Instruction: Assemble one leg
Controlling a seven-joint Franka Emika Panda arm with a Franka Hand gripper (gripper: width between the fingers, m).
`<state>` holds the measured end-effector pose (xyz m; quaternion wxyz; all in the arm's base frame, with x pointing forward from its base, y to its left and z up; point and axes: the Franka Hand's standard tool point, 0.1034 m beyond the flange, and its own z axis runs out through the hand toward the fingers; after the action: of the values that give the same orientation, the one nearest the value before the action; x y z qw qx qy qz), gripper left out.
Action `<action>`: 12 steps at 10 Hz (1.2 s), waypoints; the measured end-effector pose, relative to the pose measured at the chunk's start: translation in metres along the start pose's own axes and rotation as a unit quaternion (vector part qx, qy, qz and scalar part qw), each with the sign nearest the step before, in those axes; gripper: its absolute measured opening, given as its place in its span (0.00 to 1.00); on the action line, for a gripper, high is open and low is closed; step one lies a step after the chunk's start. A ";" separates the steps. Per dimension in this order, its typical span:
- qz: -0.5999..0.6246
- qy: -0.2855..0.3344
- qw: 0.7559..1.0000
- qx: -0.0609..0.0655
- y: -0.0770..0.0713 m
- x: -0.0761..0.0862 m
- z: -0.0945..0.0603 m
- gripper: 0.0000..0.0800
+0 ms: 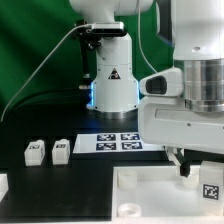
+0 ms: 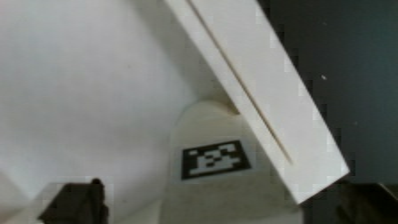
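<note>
One leg [image 2: 215, 160], a small white block with a square tag, stands upright at a corner of the large white tray-like piece [image 2: 89, 90], against its raised rim [image 2: 249, 80]. In the exterior view this leg [image 1: 212, 188] is at the exterior view's right, just under my gripper [image 1: 200, 172]. In the wrist view my gripper [image 2: 217, 206] straddles the leg. Its dark fingertips [image 2: 75, 202] stand well apart, with a gap between the near one and the leg. It holds nothing.
Two more legs [image 1: 35, 152] [image 1: 61, 150] lie on the black table at the exterior view's left, and a white piece at the edge. The marker board [image 1: 120, 142] lies before the robot base [image 1: 110, 80]. The tray-like piece [image 1: 150, 195] fills the front right.
</note>
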<state>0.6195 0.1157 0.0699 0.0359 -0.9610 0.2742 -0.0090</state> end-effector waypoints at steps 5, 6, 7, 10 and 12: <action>0.160 -0.002 0.987 0.002 -0.001 -0.001 0.000 0.36; 0.184 -0.002 0.983 0.002 -0.001 -0.001 0.000 0.36; 0.251 -0.003 0.968 0.004 -0.002 -0.002 0.000 0.36; 0.501 -0.037 0.864 0.023 -0.006 0.004 0.002 0.36; 0.580 -0.042 0.813 0.027 -0.009 0.004 0.002 0.37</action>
<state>0.6279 0.1216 0.0685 0.0714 -0.6220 0.7784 0.0460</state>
